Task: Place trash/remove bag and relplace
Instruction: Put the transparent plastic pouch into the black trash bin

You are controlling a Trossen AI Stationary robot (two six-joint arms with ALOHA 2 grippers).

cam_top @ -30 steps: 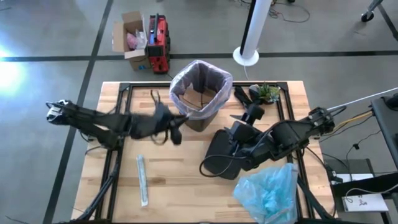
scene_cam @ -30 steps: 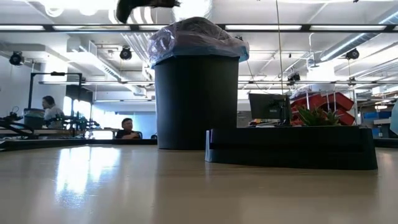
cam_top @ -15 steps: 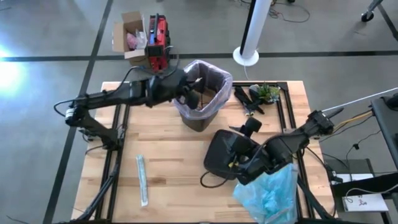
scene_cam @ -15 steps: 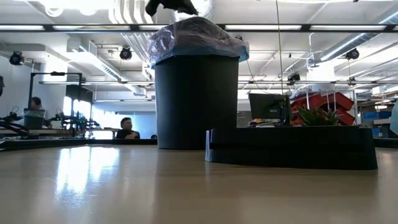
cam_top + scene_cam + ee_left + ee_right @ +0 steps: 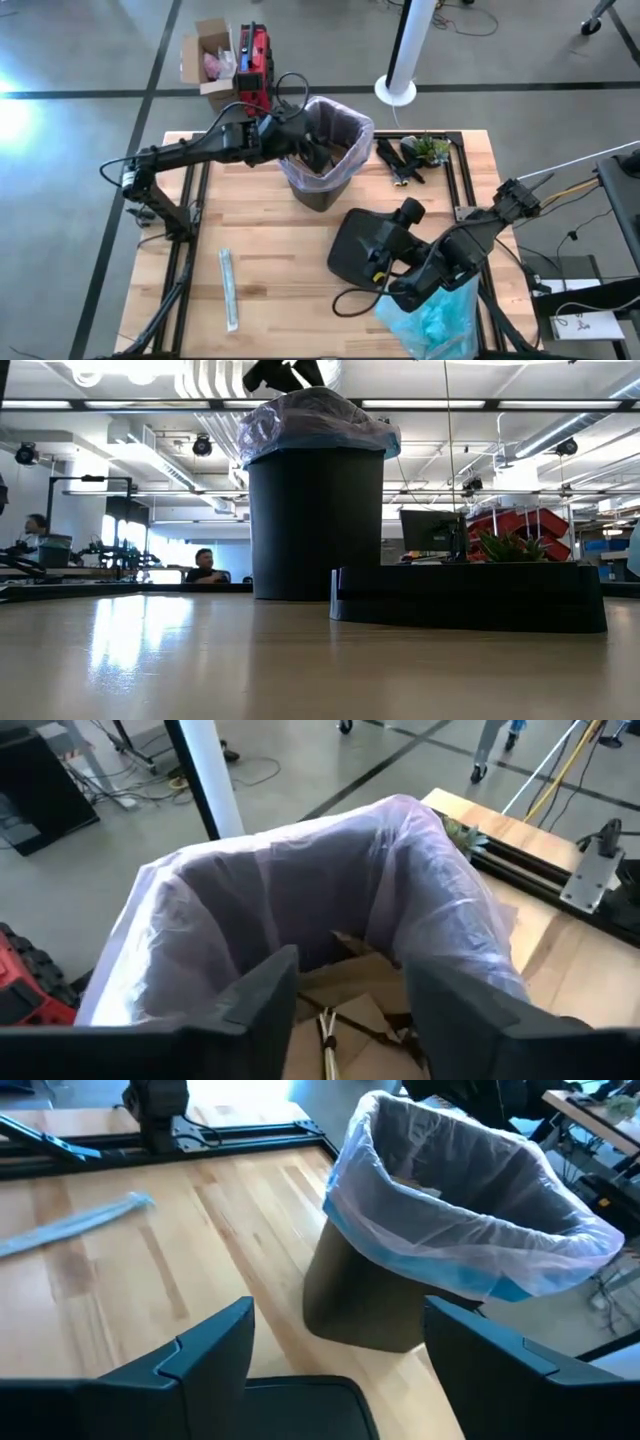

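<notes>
The left end effector (image 5: pixel 312 150) hangs open over the lined bin (image 5: pixel 322 150), above brown paper trash (image 5: pixel 345 995). The right end effector (image 5: pixel 385 275) stands open above the tabletop (image 5: pixel 270 250), near the blue bag (image 5: pixel 435 310).

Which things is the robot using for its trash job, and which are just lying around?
For the job:
- bin with its pink liner bag
- brown paper trash inside it
- light blue spare bag
- left gripper, over the bin

Just lying about:
- little plant
- cardboard box on the floor
- red case
</notes>
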